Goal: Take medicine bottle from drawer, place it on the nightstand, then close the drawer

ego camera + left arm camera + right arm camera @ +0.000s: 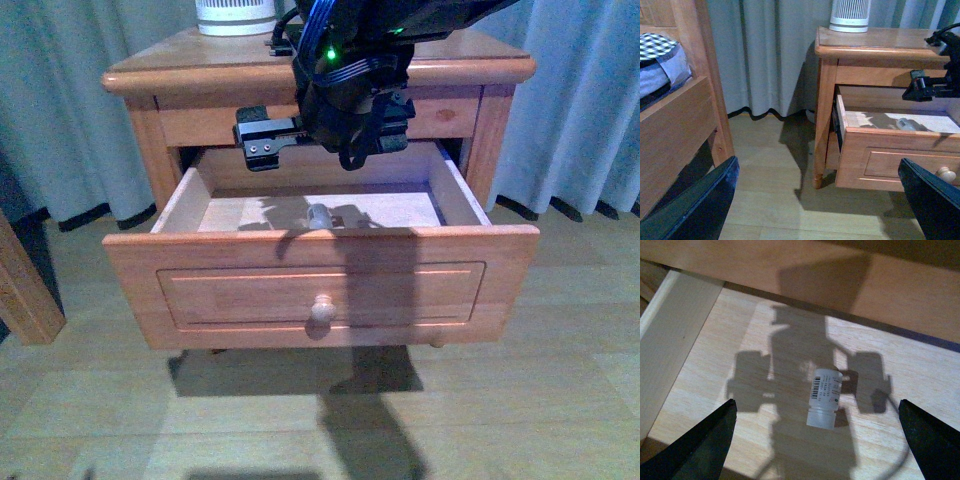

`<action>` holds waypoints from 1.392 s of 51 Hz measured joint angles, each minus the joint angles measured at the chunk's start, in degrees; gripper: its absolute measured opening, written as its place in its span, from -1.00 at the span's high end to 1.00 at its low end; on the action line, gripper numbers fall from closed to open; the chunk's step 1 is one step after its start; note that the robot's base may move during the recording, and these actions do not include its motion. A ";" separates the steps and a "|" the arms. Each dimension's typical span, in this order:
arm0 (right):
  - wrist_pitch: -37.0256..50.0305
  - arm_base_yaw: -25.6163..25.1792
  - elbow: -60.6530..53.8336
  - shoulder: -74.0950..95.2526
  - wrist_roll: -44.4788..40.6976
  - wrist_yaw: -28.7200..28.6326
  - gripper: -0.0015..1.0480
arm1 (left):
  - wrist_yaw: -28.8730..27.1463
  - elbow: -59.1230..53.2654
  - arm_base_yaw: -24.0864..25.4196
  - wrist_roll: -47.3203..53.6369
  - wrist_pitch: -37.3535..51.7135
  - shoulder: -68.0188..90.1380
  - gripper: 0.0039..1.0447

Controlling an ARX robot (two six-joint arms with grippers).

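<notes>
From the front, the nightstand (150,75) stands with its upper drawer (250,290) pulled well out, the round knob (321,312) facing the camera. The medicine bottle (320,215) lies on its side on the drawer floor, near the middle and close behind the front panel. The right hand (335,130) hangs above the drawer's open cavity, over the bottle and not touching it. A white ribbed appliance (235,15) stands on the nightstand top, above the drawer and behind it.

In the left wrist view, the left hand (815,205) has its two dark fingers (700,210) spread wide and holds nothing, high above the floor (775,165) and well apart from the drawer (880,155). The bottle (905,123) shows as a pale shape inside the drawer. A wooden bed frame (680,130) stands well to the side of the drawer, and a curtain (770,55) hangs between them.

In the right wrist view, the right hand (817,440) has its fingers (700,445) set far apart with the bottle (824,397) lying on the drawer floor (715,390) between them, untouched, its barcoded label up.
</notes>
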 joint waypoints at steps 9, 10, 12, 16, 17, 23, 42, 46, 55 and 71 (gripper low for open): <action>-1.27 -0.31 4.74 5.07 1.29 0.63 -0.87 | 0.00 0.00 0.00 0.00 0.00 0.00 -0.88; -1.33 -0.33 4.98 5.38 1.33 0.66 -0.87 | 0.00 0.00 0.00 0.00 0.00 0.00 -0.88; -1.38 -0.50 5.75 6.40 1.46 0.76 -0.87 | 0.00 0.00 0.00 0.00 0.00 0.00 -0.88; -1.25 -0.90 6.54 8.15 1.53 0.81 -0.87 | 0.00 0.00 0.00 0.00 0.00 0.00 -0.88; -1.09 -1.03 6.54 8.39 1.55 0.81 -0.87 | 0.00 0.00 0.00 0.00 0.00 0.00 -0.88; -0.15 -1.53 6.56 9.81 1.75 0.70 -0.87 | 0.00 0.00 0.00 0.00 0.00 0.00 -0.88; 2.21 -2.36 7.50 12.70 3.13 -2.47 -0.58 | 0.00 0.00 0.00 0.00 0.00 0.00 -0.88; 2.19 -2.36 7.61 13.51 3.50 -2.93 -0.36 | 0.00 0.00 0.00 0.00 0.00 0.00 -0.88; 2.27 -2.34 7.52 14.12 4.04 -3.37 0.10 | 0.00 0.00 0.00 0.00 0.00 0.00 -0.88; 6.69 -2.21 2.03 11.61 4.13 -4.85 0.45 | 0.00 0.00 0.00 0.00 0.00 0.00 -0.88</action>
